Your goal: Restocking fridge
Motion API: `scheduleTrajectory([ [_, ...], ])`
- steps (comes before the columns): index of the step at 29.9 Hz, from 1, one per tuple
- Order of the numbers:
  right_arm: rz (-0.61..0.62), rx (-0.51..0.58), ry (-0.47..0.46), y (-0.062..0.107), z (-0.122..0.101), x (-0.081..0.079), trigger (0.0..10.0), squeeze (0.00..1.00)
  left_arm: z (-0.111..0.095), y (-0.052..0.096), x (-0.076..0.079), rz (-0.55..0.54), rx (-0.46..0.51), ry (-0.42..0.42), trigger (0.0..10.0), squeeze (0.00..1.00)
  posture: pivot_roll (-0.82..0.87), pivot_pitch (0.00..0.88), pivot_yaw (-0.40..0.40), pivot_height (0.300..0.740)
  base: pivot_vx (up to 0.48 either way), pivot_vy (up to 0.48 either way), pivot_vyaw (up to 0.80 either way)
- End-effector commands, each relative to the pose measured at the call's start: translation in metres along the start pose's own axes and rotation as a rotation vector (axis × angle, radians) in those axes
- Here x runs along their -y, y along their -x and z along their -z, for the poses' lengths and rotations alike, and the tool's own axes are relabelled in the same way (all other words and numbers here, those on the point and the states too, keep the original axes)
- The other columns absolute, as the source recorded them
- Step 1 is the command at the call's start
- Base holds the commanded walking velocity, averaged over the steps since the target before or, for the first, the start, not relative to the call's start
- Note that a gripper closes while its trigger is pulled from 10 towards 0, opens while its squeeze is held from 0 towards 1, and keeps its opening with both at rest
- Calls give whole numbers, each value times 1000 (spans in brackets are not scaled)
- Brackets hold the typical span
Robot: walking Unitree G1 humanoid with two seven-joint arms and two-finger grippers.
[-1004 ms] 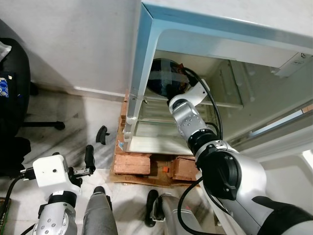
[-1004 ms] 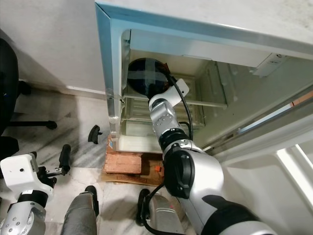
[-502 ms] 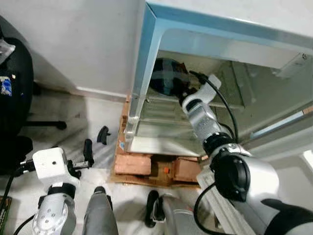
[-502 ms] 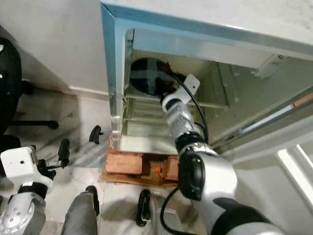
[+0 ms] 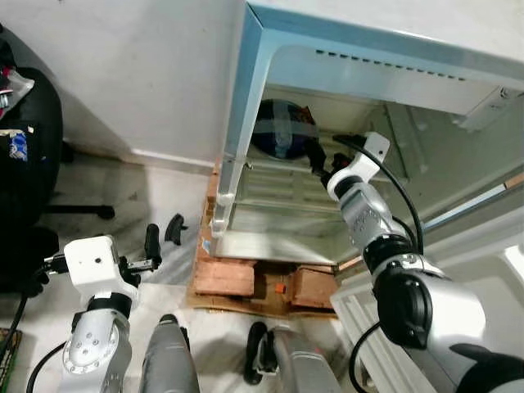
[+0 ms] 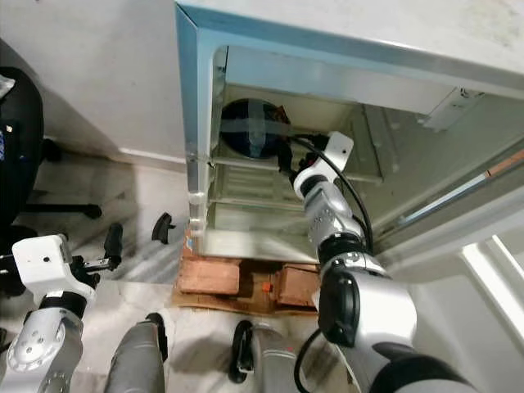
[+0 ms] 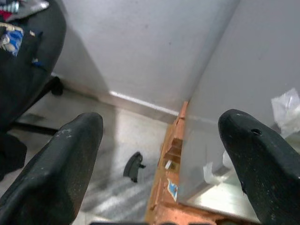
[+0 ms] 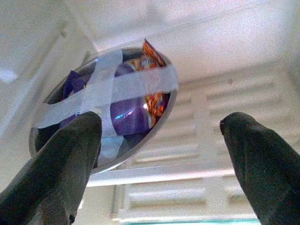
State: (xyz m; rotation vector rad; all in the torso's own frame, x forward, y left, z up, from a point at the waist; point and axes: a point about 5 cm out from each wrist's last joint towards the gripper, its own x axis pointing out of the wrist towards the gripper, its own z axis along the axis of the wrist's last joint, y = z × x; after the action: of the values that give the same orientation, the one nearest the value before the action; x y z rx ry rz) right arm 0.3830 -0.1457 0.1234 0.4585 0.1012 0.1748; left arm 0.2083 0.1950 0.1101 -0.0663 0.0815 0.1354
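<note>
A dark round bowl [image 5: 282,131] sealed with crossed strips of tape stands at the left end of the fridge's upper shelf [image 5: 360,173]. Purple and orange snack packets show through its top [image 8: 117,105]. My right gripper [image 5: 318,157] reaches into the fridge just right of the bowl. It is open, and in the right wrist view its two fingers [image 8: 70,159] stand wide apart with the bowl ahead of them, not touching. My left gripper [image 5: 151,250] hangs low over the floor, left of the fridge, open and holding nothing [image 7: 159,126].
The fridge's pale blue frame [image 5: 241,106] rests on red bricks [image 5: 225,274], and its door [image 5: 458,221] swings out to the right. Lower glass shelves [image 5: 274,217] look bare. A black office chair [image 5: 24,164] stands at the left, and a small black part [image 5: 173,228] lies on the marble floor.
My right gripper has drawn back to the right, away from the bowl, which stays on the shelf. The view has shifted slightly. The left arm has barely moved.
</note>
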Motion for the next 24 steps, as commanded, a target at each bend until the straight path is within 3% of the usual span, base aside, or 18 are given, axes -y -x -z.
scheduleTrajectory([
  [1, -3, 30, 64, 6, -5, 10, 10000, 1000, 8, -1, -1, 11, -24, -2, 10000, 0, 240, 139, -151, 740, 0, 0, 0],
  [3, -12, 36, 105, 9, -4, 10, 10000, 1000, 8, -3, -1, 13, -23, -4, 10000, 0, 221, 123, -143, 740, 0, 0, 0],
  [4, -29, 43, 153, 11, -2, 9, 10000, 431, 9, -6, -1, 16, -22, -6, 10000, 0, 207, 109, -134, 740, 0, 0, 0],
  [5, -79, 70, 251, 21, 0, 8, 10000, 0, 9, -13, 4, 28, -11, -4, 10000, 0, 190, 93, -121, 740, 0, 0, 0],
  [11, -137, 79, 316, 50, 9, 4, 10000, 0, 14, -26, 16, 84, -22, -51, 10000, 0, 148, 38, -76, 740, 0, 0, 0],
  [16, -115, -65, 345, 79, 44, 13, 10000, 0, 25, -39, 29, 182, -65, -98, 10000, 0, 106, 0, -15, 740, 0, 0, 0],
  [20, -100, -115, 386, 88, 58, 20, 10000, 0, 27, -46, 34, 246, -64, -120, 10000, 0, 99, 0, 4, 740, 0, 0, 0],
  [24, -69, -81, 376, 98, 60, 16, 10000, 0, 29, -54, 34, 244, -54, -129, 10000, 0, 103, 0, -1, 740, 0, 0, 0],
])
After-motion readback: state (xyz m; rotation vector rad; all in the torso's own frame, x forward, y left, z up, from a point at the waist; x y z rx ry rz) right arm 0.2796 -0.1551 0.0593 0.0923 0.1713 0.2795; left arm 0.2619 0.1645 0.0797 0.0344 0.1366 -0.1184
